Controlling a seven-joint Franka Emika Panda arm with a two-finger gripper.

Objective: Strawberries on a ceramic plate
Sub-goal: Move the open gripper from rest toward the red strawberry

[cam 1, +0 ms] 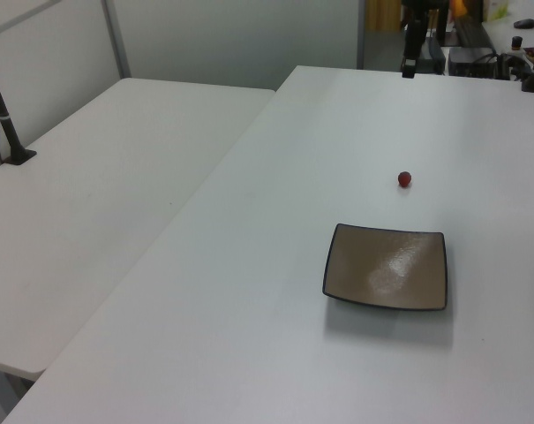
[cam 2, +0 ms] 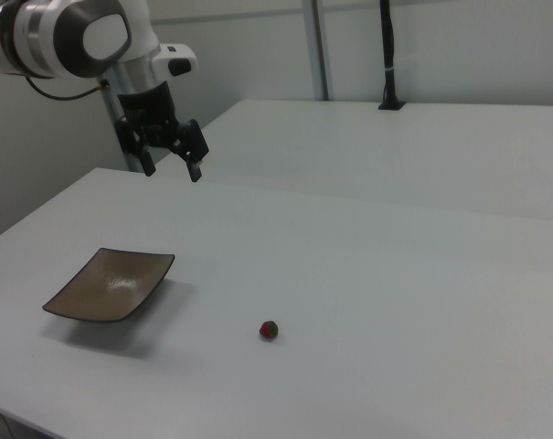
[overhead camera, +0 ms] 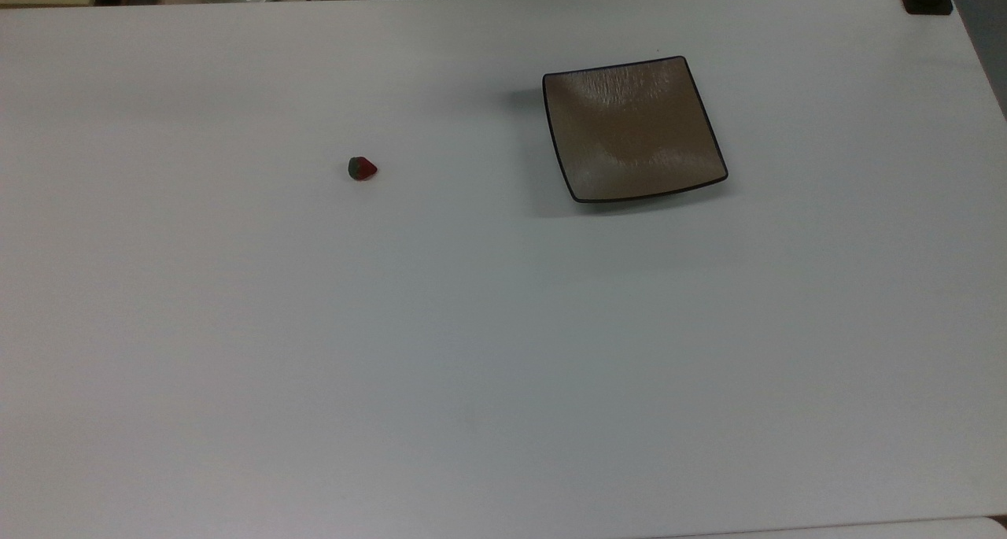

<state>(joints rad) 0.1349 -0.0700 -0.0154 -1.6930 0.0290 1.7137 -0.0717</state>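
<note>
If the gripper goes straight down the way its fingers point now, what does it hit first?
Most likely bare table. In the right view the open gripper points down, hanging beyond the ceramic plate and well away from the strawberry. Depth is unclear, so the plate's far edge can't be ruled out.

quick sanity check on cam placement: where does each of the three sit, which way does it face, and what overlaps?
top view: high, looking steeply down on the white table; strawberry left of the ceramic plate.
left view: raised, off the plate's side, looking along the table.
right view: raised, opposite side; the arm with its open gripper hangs above the table beyond the plate.
Shared: strawberry and plate, apart, in all three.
</note>
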